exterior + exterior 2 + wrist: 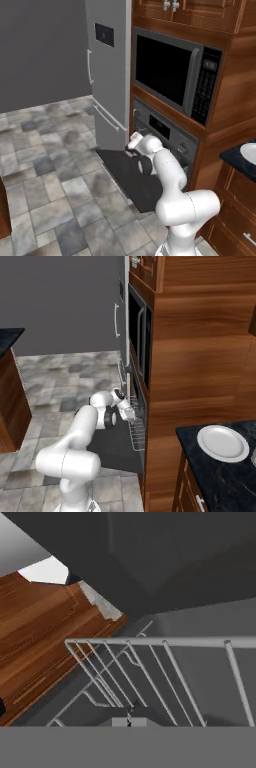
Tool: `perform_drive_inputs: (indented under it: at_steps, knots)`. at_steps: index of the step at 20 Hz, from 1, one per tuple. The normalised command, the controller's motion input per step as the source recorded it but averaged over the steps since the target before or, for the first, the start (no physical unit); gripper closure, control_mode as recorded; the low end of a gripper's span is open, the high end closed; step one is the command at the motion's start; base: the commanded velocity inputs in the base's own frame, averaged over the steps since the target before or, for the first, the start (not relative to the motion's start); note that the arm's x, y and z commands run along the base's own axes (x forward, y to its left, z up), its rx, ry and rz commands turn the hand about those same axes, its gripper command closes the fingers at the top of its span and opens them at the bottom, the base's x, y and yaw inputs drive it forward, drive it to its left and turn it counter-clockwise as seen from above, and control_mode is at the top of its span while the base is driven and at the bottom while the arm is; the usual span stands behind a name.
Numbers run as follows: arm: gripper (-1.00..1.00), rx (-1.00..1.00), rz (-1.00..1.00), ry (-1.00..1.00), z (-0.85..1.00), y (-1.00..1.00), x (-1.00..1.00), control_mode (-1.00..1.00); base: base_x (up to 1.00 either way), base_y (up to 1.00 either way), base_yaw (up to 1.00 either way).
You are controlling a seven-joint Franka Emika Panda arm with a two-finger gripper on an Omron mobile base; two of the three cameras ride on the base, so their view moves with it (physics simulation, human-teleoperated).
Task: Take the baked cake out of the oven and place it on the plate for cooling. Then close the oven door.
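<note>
The oven (167, 129) sits under the microwave, and its door (125, 177) is dropped open and lies flat. In the right base view the wire rack (136, 431) sticks out over the open oven door (112, 448). My gripper (131, 415) reaches over the door to the rack's front edge. Seen from the hand, the rack (150, 662) runs close ahead, and my gripper (129, 722) is shut with its tips together right at the wires. I cannot tell whether a wire is pinched between them. The white plate (222, 442) rests on the dark counter to the right. The baked cake is hidden.
A microwave (175, 72) is built in above the oven, with a grey fridge (107, 75) to its left. The wooden cabinet column (200, 341) stands between the oven and the counter (220, 476). Tiled floor (45, 165) spreads to the left.
</note>
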Motion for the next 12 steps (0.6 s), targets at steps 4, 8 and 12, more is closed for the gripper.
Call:
perform_drive_inputs:
  at_steps: [4,8,12]
  knots:
    - [1.0,0.3,0.02,0.47,-0.93,0.74,-0.7,-1.0,0.0,0.0,0.0]
    - [1.0,0.28,0.04,0.41,-0.98,0.83,-0.82,-1.0,0.0,0.0,0.0]
    - [1.0,0.28,0.04,0.35,-0.99,0.89,-0.87,-1.0,0.0,0.0,0.0]
